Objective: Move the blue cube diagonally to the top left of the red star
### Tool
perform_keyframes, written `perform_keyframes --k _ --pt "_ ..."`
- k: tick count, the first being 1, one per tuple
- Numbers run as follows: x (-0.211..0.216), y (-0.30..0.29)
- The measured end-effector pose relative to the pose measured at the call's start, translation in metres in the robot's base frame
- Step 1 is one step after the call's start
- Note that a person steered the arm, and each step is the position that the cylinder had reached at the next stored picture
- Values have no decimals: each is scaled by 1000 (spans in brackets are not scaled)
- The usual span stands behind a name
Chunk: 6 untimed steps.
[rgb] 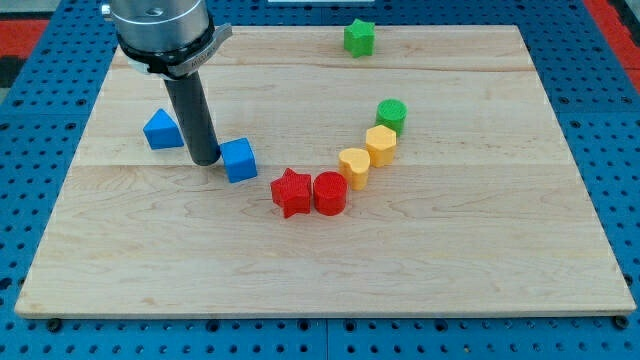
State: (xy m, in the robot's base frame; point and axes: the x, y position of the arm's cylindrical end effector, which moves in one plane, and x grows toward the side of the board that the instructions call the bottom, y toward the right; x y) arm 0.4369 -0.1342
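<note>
Starting at the view's bottom, the near part of the wooden table (320,280) is bare board. Moving up, the red star (291,192) sits touching a red cylinder (330,193) on its right. And there's the blue cube (239,159), just up and to the left of the star, near it but apart. My tip (203,160) stands right against the cube's left side, touching or nearly so. It's a plain rod, so the tool has no jaws to read as wide or narrow, and it holds nothing. Left of the rod sits a blue triangular block (162,130). Over on the right, two yellow blocks (354,165) (381,144) and a green cylinder (391,115) curve upward. Far back, a green star-like block (359,38) sits alone.
</note>
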Motion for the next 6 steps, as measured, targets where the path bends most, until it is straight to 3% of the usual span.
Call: perform_keyframes --k 6 --pt "-2 10"
